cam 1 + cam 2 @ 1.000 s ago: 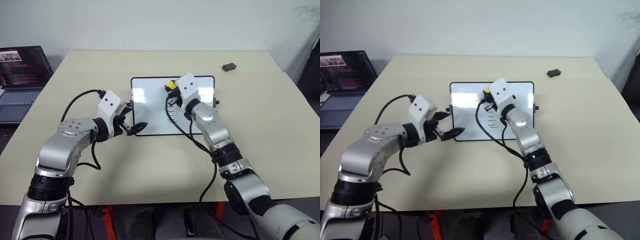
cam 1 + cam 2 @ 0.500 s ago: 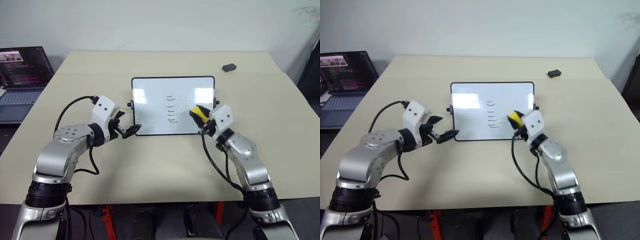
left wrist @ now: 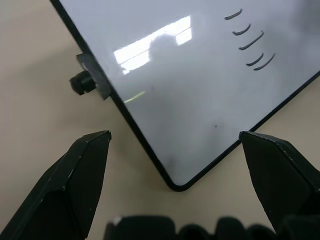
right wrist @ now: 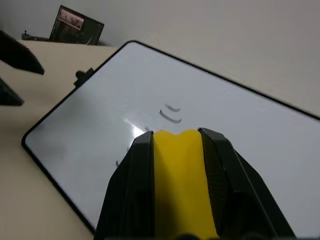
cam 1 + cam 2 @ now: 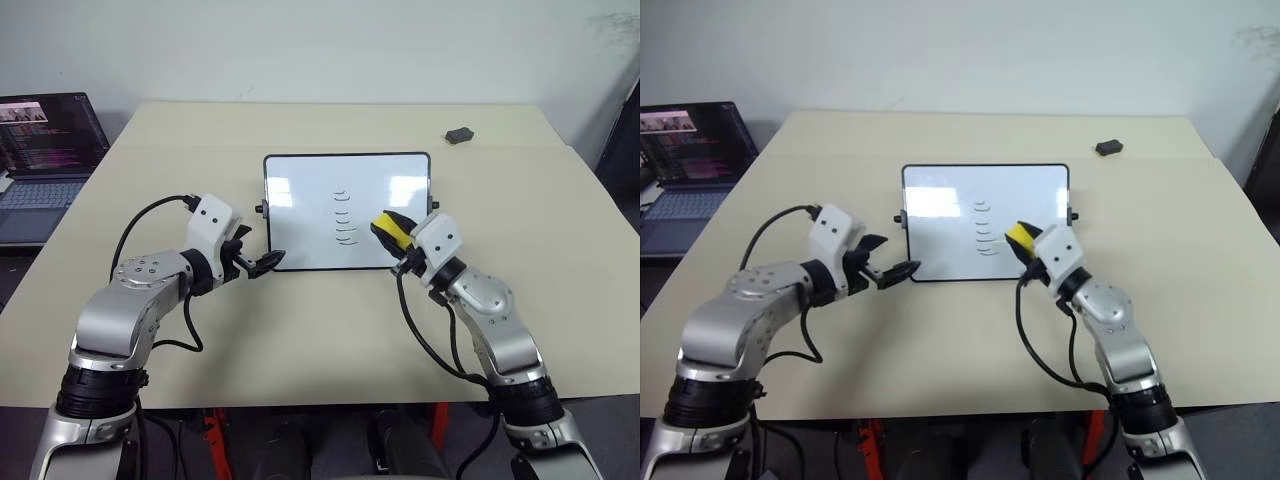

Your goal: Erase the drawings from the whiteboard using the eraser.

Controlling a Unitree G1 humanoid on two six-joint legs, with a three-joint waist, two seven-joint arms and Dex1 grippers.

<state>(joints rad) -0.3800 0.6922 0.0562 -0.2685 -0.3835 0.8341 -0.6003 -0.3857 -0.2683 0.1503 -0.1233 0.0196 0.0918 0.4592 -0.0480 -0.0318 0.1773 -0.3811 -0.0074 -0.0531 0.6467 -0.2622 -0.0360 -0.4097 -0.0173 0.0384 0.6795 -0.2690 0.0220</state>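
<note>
- Drawings point(image 5: 345, 218) unerased: a column of thin curved strokes mid-whiteboard point(image 5: 300, 215), which lies flat on the table point(image 5: 300, 320).
- Right gripper point(image 5: 398, 236) clamps the eraser point(image 5: 391, 228), raised just beside the strokes; a poorly angled descent could skim past them (judgement).
- Left gripper point(image 5: 262, 263), jaws spread and empty, straddles the board's near corner; unsteadied, the board may slide under wiping.

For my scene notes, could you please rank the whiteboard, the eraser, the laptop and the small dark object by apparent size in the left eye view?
1. whiteboard
2. laptop, partly cut off by the picture edge, so its rank below the whiteboard is unsure
3. eraser, partly hidden in the right gripper
4. small dark object, farther away
</note>
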